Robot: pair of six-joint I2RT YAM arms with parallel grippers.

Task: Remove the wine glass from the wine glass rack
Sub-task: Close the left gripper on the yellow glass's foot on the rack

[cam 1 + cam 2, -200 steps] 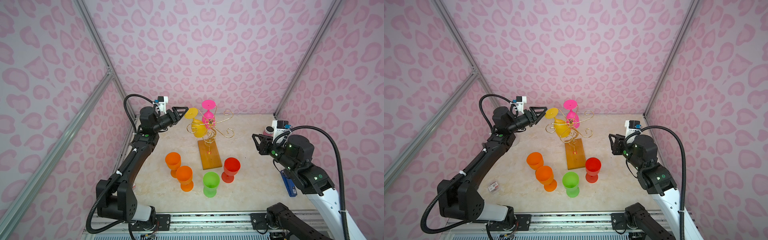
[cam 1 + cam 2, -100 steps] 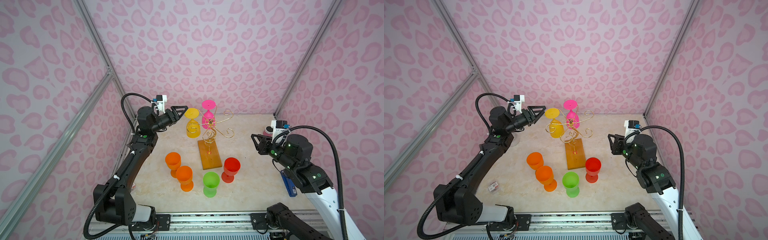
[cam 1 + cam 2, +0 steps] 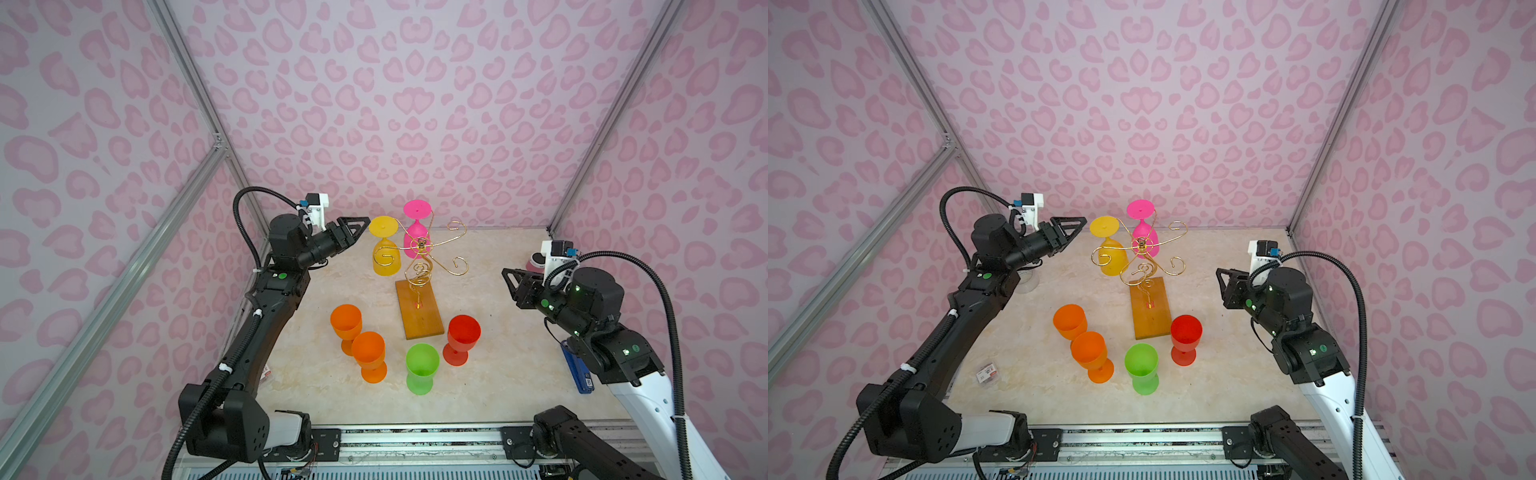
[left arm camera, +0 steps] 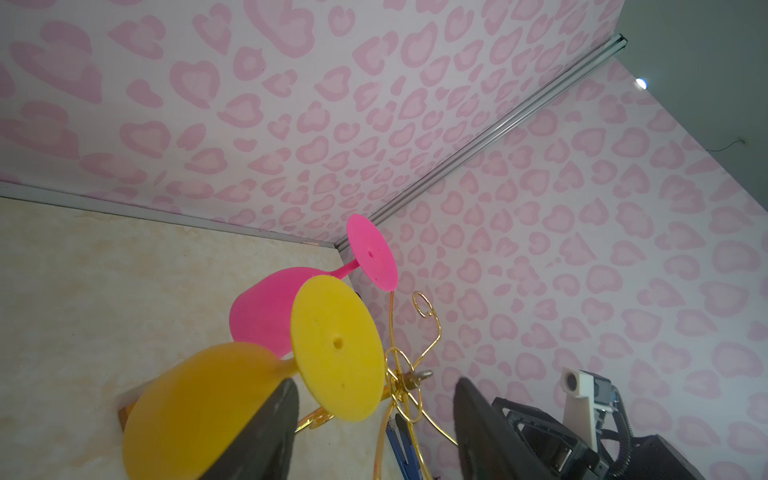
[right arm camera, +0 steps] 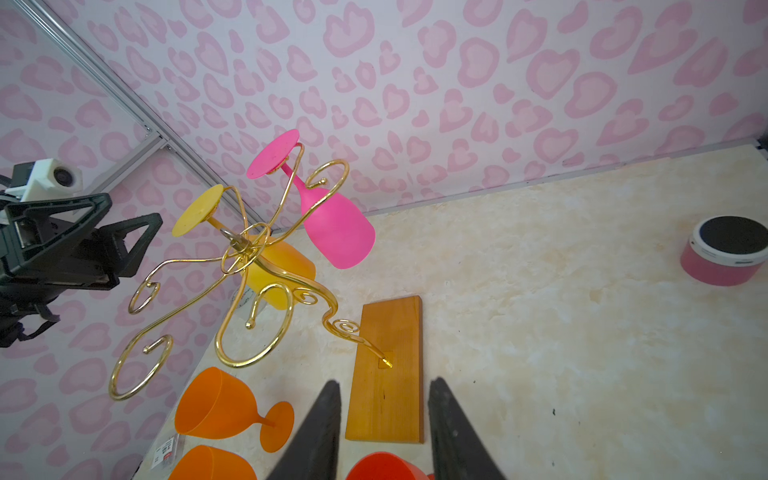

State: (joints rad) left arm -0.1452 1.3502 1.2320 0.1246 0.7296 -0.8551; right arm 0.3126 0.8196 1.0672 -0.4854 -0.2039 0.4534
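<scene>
Far from the wine glass rack [image 3: 1149,311] lies a tag [image 3: 987,371], print illegible

Both top views: set high at the front, angled down twd back wall [image 3: 415,104], far enough for whole tabletop [image 3: 519,374]; near-identical pics, slight sideways offset. Left wrist cam: close up, looks past left end effector [image 4: 376,382] at top of wine glass rack [image 4: 415,376]. Right wrist cam: low, farther off, looks past right end effector [image 5: 384,382] across tabletop. All 4 share the rack.
</scene>
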